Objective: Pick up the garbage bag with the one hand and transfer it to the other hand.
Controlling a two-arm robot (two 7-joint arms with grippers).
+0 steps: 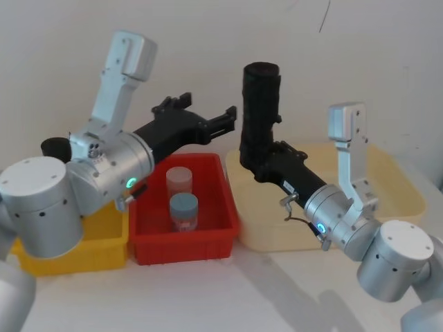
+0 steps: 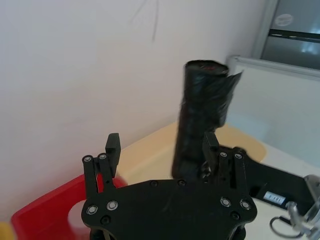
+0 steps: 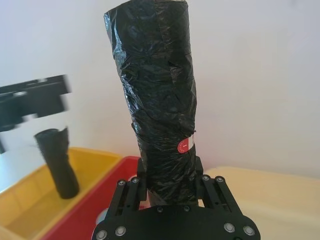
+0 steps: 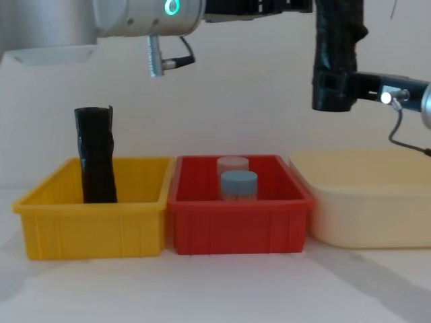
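Observation:
The garbage bag (image 1: 259,111), a tall black crinkled roll with a small red sticker (image 3: 184,146), stands upright in the air above the gap between the red and cream bins. My right gripper (image 1: 253,163) is shut on its lower end; the fingers (image 3: 134,184) clamp both sides. My left gripper (image 1: 208,111) hangs open just left of the bag at the same height, its fingertips close to the roll. In the left wrist view the bag (image 2: 200,120) rises just beyond the open left gripper (image 2: 161,145), nearer one finger. A second, similar black roll (image 4: 95,158) stands in the yellow bin.
On the table sit a yellow bin (image 4: 94,222), a red bin (image 4: 236,225) holding a blue-capped jar (image 4: 239,185) and a pale-capped jar (image 4: 232,163), and a cream tub (image 4: 370,208). A white wall is close behind. The table's front strip is bare.

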